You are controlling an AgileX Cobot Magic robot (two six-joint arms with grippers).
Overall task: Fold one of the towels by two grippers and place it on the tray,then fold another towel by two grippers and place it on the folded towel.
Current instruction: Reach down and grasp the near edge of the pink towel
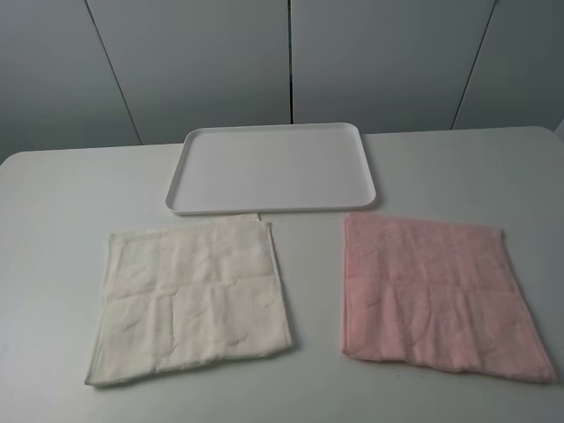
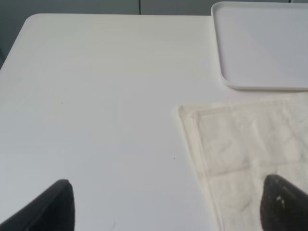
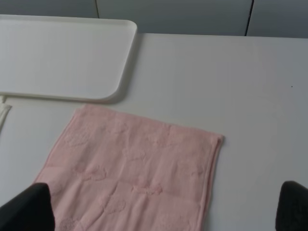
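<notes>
The pale pink towel (image 1: 436, 295) lies flat on the table at the front right, also seen in the right wrist view (image 3: 130, 178). The cream-white towel (image 1: 189, 295) lies flat at the front left, its corner showing in the left wrist view (image 2: 245, 154). The white tray (image 1: 273, 167) sits empty behind them, at the table's middle back (image 2: 262, 43) (image 3: 62, 57). Neither arm shows in the high view. My left gripper (image 2: 168, 211) is open, its fingertips (image 2: 53, 207) spread short of the white towel. My right gripper (image 3: 163, 211) is open, short of the pink towel.
The white table (image 1: 62, 203) has bare room at both sides of the tray and between the towels. Grey wall panels (image 1: 291, 53) stand behind its far edge.
</notes>
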